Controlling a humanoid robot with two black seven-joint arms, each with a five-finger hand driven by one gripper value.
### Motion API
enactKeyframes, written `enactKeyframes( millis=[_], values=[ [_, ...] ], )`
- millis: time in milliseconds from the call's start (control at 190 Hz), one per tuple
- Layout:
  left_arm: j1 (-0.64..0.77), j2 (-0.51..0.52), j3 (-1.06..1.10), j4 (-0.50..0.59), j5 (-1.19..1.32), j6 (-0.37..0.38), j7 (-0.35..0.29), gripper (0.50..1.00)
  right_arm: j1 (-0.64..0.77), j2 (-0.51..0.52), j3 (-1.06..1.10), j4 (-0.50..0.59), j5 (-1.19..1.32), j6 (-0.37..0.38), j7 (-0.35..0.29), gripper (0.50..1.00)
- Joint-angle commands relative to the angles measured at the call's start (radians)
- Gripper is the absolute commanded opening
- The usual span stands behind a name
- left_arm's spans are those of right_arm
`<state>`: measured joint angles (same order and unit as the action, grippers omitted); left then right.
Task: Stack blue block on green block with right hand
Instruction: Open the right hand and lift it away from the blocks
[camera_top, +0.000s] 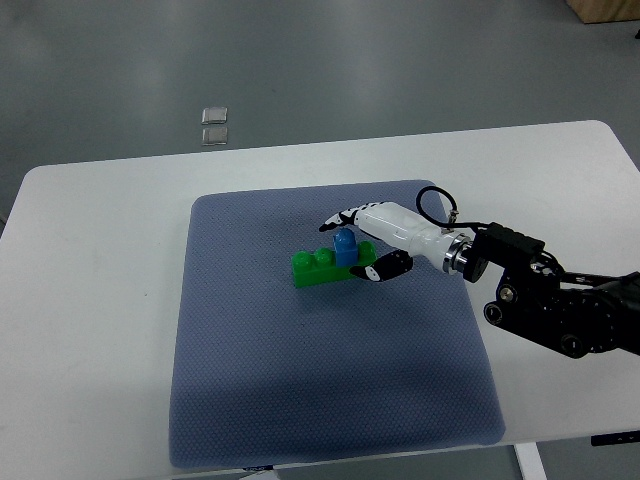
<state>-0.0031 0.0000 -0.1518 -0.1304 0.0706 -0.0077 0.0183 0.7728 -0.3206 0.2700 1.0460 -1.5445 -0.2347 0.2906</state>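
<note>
1. The right hand (372, 240) reaches in from the right, its fingers (338, 219) open around the blue block (345, 247).
2. The blue block sits right of centre on the green block (318, 267).
3. Both rest on a blue-grey mat (300, 380) covering the white tabletop (90, 300).

Right arm enters from right edge: black jointed forearm, silver wrist ring, black cable looping above wrist. White-shelled right hand with black-tipped fingers (372, 240) reaches leftward, palm angled down. Upper fingers (338, 219) extend left; thumb (375, 270) curls below; small blue plastic block (345, 247) standing ungripped between them. Left arm out of view.
</note>
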Motion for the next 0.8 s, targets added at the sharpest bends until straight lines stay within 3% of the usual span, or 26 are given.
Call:
enactKeyframes(
  millis=[0,169,280,633,702,797],
  values=[
    [0.0,0.0,0.0,0.0,0.0,0.0,0.0,1.0,0.0,0.0,0.0,0.0,0.003,0.0,0.001,0.829],
    [0.0,0.0,0.0,0.0,0.0,0.0,0.0,1.0,0.003,0.0,0.003,0.011,0.006,0.0,0.004,0.897],
    [0.0,0.0,0.0,0.0,0.0,0.0,0.0,1.0,0.006,-0.003,0.006,0.016,0.021,0.006,0.005,0.911],
    [0.0,0.0,0.0,0.0,0.0,0.0,0.0,1.0,0.031,-0.084,0.064,0.144,0.149,0.018,0.005,0.911],
    [0.0,0.0,0.0,0.0,0.0,0.0,0.0,1.0,0.033,-0.101,0.109,0.149,0.221,0.054,0.004,0.911],
    [0.0,0.0,0.0,0.0,0.0,0.0,0.0,1.0,0.031,-0.129,0.212,0.146,0.363,0.179,-0.005,0.911]
  ],
)
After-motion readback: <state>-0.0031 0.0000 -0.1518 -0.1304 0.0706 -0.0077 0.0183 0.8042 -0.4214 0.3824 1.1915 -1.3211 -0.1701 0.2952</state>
